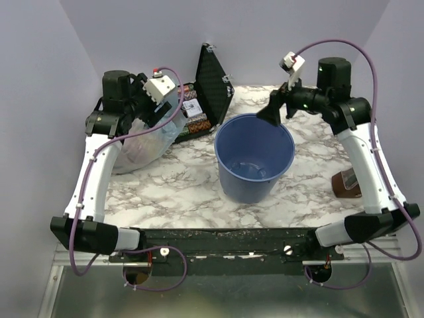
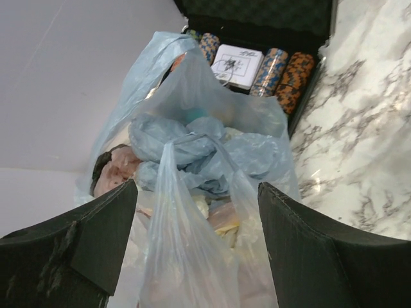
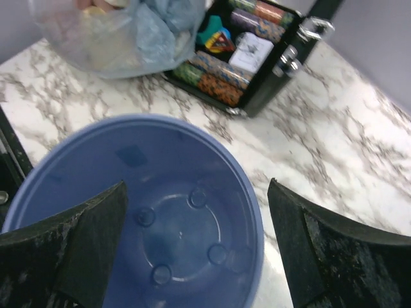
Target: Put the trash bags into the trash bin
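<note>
Trash bags (image 2: 192, 149) – here a single bulging clear bag (image 1: 141, 149) stuffed with pale and coloured items, with limp, light-blue film crumpled in a knot in its top – sit at the far left of the marble table (image 1: 179, 193), against the wall and well apart from the trash bin (image 1: 246, 191).

Left gripper (image 2: 197, 187) hangs just over that knot with its jaws spread wide, one dark finger (image 2: 103, 237) on each side of the film; nothing is pinched between them, and I cannot tell whether the pads touch the plastic. A loose strip of clear film rises up between the fingers, toward the wrist camera.

The trash bin stands upright near the middle of the table, a round blue bucket; its smooth floor with four small round marks shows from above. Right gripper (image 3: 196, 186) hovers over the far rim of the bin, jaws likewise released and wide apart, holding nothing.

Behind the bags and left of the bin a black case (image 1: 211, 89) stands with its lid raised – rows of striped chips (image 2: 287, 76) and a white card pack (image 2: 237, 65) inside; the clear bag leans against its near edge. A small brown object (image 1: 344, 183) sits at the right edge, partly behind the right arm.
</note>
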Controlling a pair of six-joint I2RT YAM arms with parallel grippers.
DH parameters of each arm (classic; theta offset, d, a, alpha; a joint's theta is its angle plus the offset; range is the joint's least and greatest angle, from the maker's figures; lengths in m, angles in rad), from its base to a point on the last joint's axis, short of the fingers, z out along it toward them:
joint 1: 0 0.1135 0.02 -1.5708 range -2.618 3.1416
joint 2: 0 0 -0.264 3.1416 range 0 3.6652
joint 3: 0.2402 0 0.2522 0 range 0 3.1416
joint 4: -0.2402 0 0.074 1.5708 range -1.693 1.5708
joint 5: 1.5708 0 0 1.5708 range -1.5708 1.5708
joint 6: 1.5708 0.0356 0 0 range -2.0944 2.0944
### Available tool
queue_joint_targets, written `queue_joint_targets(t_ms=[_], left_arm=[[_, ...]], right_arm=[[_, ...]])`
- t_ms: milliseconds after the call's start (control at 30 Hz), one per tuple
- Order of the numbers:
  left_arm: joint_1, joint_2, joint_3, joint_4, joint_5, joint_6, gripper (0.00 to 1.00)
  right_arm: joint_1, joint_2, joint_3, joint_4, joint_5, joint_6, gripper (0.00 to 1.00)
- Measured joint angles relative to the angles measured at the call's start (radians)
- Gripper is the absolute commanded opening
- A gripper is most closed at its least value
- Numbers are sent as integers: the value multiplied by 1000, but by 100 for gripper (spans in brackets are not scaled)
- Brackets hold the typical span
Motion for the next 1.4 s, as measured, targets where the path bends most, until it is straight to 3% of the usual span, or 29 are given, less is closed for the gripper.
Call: queue_joint_targets(t_ms=[100, 267, 533, 633, 733, 967, 1033, 1100, 1400], left_arm=[[0, 38, 21, -2, -54, 25, 80], [0, 107, 80, -22, -103, 60, 64], [1, 203, 123, -106, -118, 107, 63], [1, 207, 117, -119, -136, 106, 44], [2, 214, 117, -114, -163, 82, 44], [3, 218, 116, -111, -186, 64, 31], [4, 214, 114, -119, -187, 67, 15], [10, 199, 110, -138, -187, 82, 0], [94, -118, -63, -217, -186, 238, 0]], right_arm=[[66, 71, 81, 5, -3, 8, 97], [210, 162, 193, 26, 0, 24, 97], [281, 336, 383, 100, 0, 169, 96], [294, 377, 411, 114, 3, 187, 96], [330, 405, 417, 120, 12, 187, 96], [385, 498, 470, 135, 15, 199, 96], [391, 520, 484, 138, 15, 200, 95], [396, 544, 502, 140, 15, 200, 94], [444, 657, 603, 173, 6, 178, 79]])
